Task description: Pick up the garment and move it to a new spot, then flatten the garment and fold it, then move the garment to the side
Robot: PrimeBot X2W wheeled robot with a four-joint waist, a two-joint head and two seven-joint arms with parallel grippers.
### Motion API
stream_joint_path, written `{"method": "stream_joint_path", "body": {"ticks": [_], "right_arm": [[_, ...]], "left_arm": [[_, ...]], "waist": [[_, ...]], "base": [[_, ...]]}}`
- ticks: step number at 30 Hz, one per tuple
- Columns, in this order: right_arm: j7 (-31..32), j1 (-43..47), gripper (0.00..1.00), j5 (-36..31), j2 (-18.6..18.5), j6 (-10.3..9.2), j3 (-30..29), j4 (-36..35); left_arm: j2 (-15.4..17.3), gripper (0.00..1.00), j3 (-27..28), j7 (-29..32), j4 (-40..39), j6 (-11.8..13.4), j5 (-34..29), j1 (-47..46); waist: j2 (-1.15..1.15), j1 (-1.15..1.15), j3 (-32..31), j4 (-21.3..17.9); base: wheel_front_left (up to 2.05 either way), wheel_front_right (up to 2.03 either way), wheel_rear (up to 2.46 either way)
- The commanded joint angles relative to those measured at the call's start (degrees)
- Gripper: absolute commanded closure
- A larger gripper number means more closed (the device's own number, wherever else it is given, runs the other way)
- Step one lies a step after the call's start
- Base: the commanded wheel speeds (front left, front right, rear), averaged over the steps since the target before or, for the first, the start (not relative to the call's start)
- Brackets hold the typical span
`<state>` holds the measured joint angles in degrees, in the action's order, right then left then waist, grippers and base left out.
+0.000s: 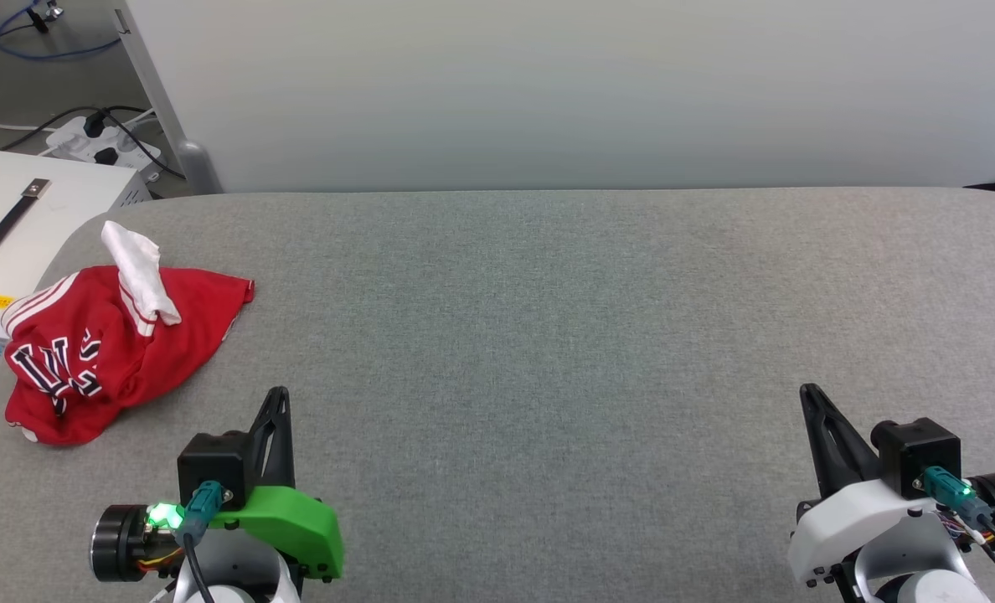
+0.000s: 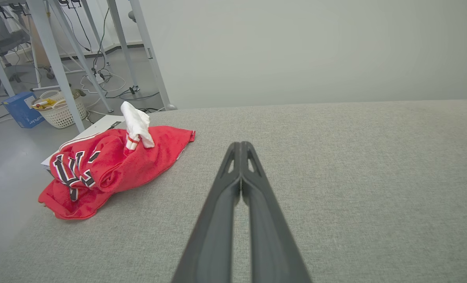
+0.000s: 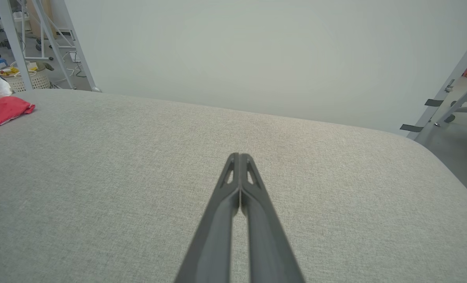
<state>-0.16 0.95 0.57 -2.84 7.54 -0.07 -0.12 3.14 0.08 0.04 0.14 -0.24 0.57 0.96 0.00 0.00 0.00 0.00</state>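
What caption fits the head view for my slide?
Crumpled garment at left edge of grey surface; left gripper and right gripper shut.

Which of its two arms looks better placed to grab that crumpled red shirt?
Probably the left: the left pincer sits near the crumpled red jersey shirt with white sleeves; the right pincer is far across the grey fabric surface.

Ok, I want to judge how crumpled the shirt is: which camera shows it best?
The left wrist view: the shirt lies whole and close, a crumpled heap with a white sleeve sticking up. The head view shows it whole too, from above, smaller. The right wrist view catches a red and white corner at its left edge.
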Motion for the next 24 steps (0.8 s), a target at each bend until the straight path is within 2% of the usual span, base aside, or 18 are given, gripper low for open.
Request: {"method": "stream_joint_path", "body": {"ticks": [1, 15, 16, 24], "right_arm": [[0.2, -0.9, 1.0, -0.6, 0.0, -0.05, 0.1, 0.1], [0.2, -0.9, 1.0, -0.6, 0.0, -0.05, 0.1, 0.1], [0.0, 0.0, 0.0, 0.0, 0.0, 0.0, 0.0, 0.0], [-0.6, -0.1, 0.0, 0.3, 0.0, 0.0, -0.4, 0.1]], "left_arm": [[-0.3, 1.0, -0.1, 0.0, -0.1, 0.2, -0.6, -1.0], [-0.3, 1.0, -0.1, 0.0, -0.1, 0.2, -0.6, -1.0], [0.0, 0.0, 0.0, 0.0, 0.0, 0.0, 0.0, 0.0], [0.0, 0.0, -0.1, -0.6, 0.1, 0.4, 0.1, 0.0]], "waist": [[0.0, 0.0, 0.0, 0.0], [0.0, 0.0, 0.0, 0.0], [0.0, 0.0, 0.0, 0.0], [0.0, 0.0, 0.1, 0.0]], "base": [[0.0, 0.0, 0.0], [0.0, 0.0, 0.0], [0.0, 0.0, 0.0], [0.0, 0.0, 0.0]]}}
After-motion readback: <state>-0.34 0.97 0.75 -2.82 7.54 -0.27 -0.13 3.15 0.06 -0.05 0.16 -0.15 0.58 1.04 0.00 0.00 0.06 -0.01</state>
